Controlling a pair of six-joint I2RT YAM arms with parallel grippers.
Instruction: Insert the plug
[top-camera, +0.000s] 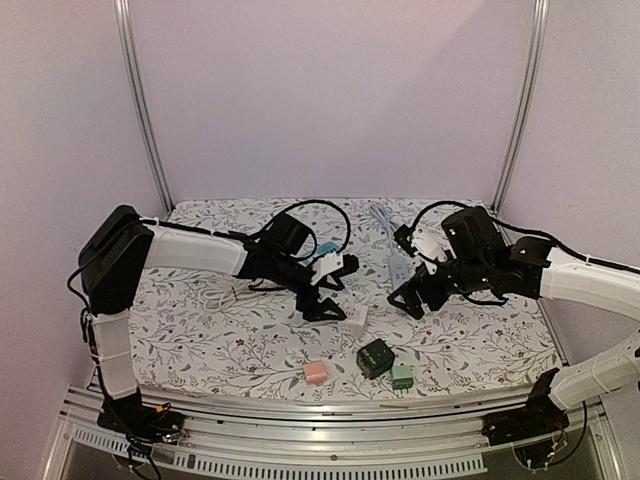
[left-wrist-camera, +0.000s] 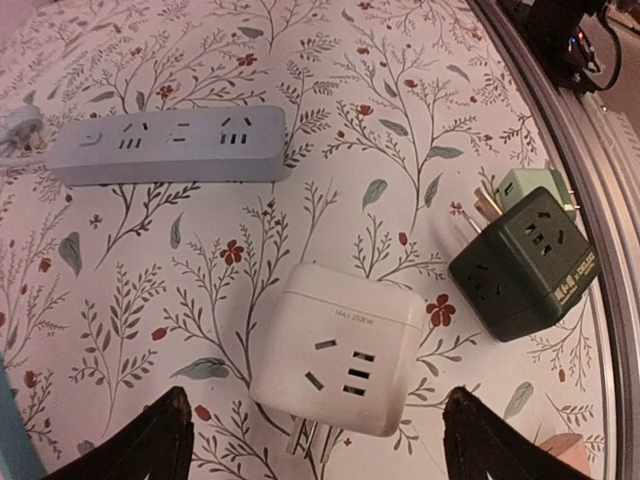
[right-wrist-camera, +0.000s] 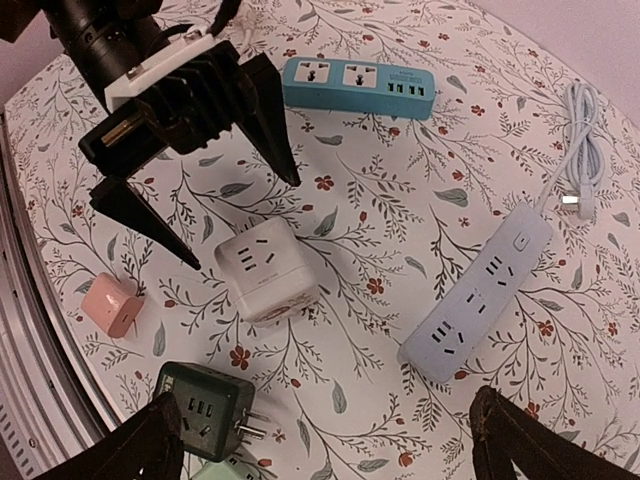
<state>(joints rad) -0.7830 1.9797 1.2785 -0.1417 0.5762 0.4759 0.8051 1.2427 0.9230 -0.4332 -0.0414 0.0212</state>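
The left gripper (right-wrist-camera: 243, 222) hovers, fingers spread wide, above the white cube-shaped plastic plug adapter (left-wrist-camera: 340, 345) on the floral-patterned bench (left-wrist-camera: 400, 80); the right gripper (right-wrist-camera: 327, 394) holds its fingers apart, empty.

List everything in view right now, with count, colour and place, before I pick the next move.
white cube adapter: 1, white, centre of the cloth
dark green cube adapter: 1, dark green, near edge, prongs showing
light green plug: 1, pale green, beside the dark green cube adapter
pink plug: 1, pink, near edge
grey power strip: 1, pale grey, right of centre, white cord trailing away
teal power strip: 1, teal, far side of centre
white cable: 1, white, left side
floral cloth: 1, white with leaves, covering the table
left gripper: 1, black, open over the white cube adapter
right gripper: 1, black, open, right of centre
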